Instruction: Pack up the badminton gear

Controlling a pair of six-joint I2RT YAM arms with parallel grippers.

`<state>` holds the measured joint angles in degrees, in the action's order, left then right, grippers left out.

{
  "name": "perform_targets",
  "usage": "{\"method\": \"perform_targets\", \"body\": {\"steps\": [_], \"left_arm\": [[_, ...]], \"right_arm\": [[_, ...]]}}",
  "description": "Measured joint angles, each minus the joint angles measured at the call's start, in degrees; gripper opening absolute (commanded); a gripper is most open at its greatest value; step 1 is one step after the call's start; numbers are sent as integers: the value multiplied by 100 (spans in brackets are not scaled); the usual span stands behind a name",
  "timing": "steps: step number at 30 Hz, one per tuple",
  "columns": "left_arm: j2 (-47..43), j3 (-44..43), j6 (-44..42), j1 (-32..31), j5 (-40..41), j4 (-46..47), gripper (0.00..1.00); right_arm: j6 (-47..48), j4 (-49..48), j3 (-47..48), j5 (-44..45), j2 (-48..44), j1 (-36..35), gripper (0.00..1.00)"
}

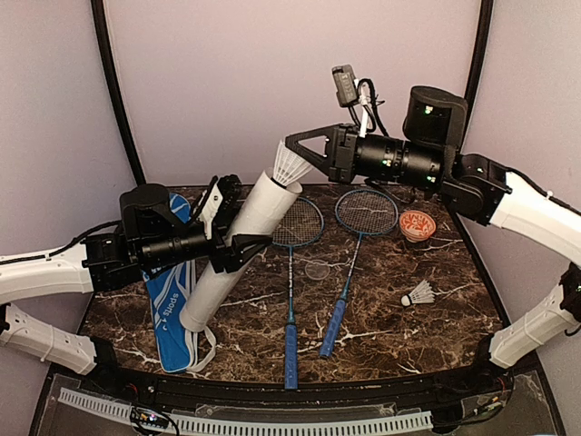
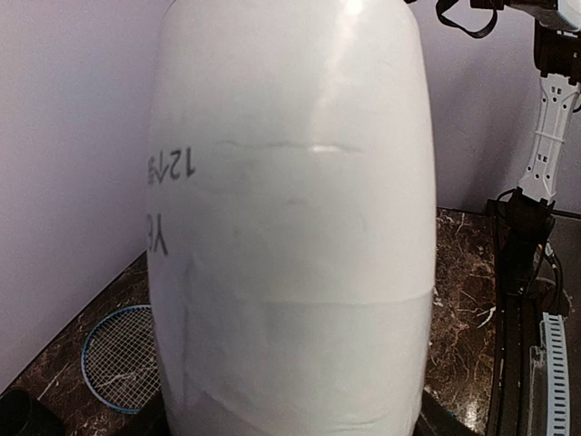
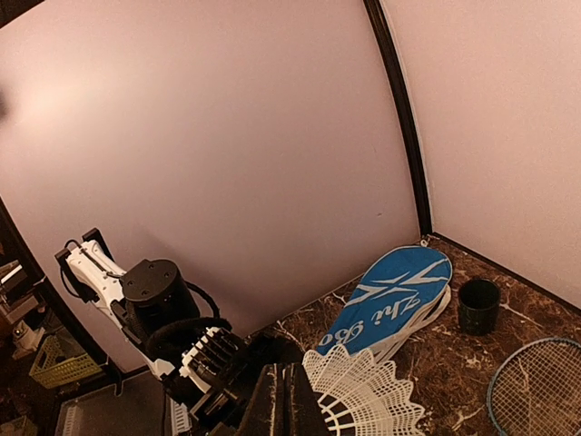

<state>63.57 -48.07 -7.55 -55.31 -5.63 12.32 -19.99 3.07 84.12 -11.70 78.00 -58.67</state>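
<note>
My left gripper (image 1: 238, 247) is shut on the long white tube (image 1: 243, 238) and holds it tilted, open mouth up and to the right. The tube fills the left wrist view (image 2: 290, 227). My right gripper (image 1: 292, 145) is shut on a white feather shuttlecock (image 1: 290, 165) right at the tube's mouth; it also shows in the right wrist view (image 3: 363, 400) beside the closed fingers (image 3: 289, 404). Two blue-handled rackets (image 1: 290, 272) (image 1: 352, 263) lie side by side on the table. Another shuttlecock (image 1: 419, 293) lies at the right. The blue racket bag (image 1: 171, 304) lies under the tube. A third shuttlecock is hidden.
An orange bowl (image 1: 418, 224) stands at the back right by a racket head. A small clear round lid (image 1: 317, 270) lies between the rackets. A small dark cup (image 3: 478, 306) stands by the bag near the back wall. Walls close in the table behind and on both sides.
</note>
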Motion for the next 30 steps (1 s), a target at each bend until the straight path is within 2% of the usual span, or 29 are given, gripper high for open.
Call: {"method": "perform_targets", "body": {"steps": [12, 21, 22, 23, 25, 30], "left_arm": [[11, 46, 50, -11, -87, 299, 36], [13, 127, 17, -11, -109, 299, 37], [13, 136, 13, -11, -118, 299, 37], [17, 140, 9, -9, -129, 299, 37], [17, 142, 9, -11, -177, 302, 37], [17, 157, 9, -11, -282, 334, 37]], "right_arm": [[0, 81, -4, 0, 212, -59, 0], [0, 496, -13, 2, -153, -59, 0], [0, 533, -13, 2, -170, -59, 59], [0, 584, -13, 2, -175, -59, 68], [0, 678, -13, -101, -166, -59, 66], [160, 732, -4, -557, 11, -59, 74]]}}
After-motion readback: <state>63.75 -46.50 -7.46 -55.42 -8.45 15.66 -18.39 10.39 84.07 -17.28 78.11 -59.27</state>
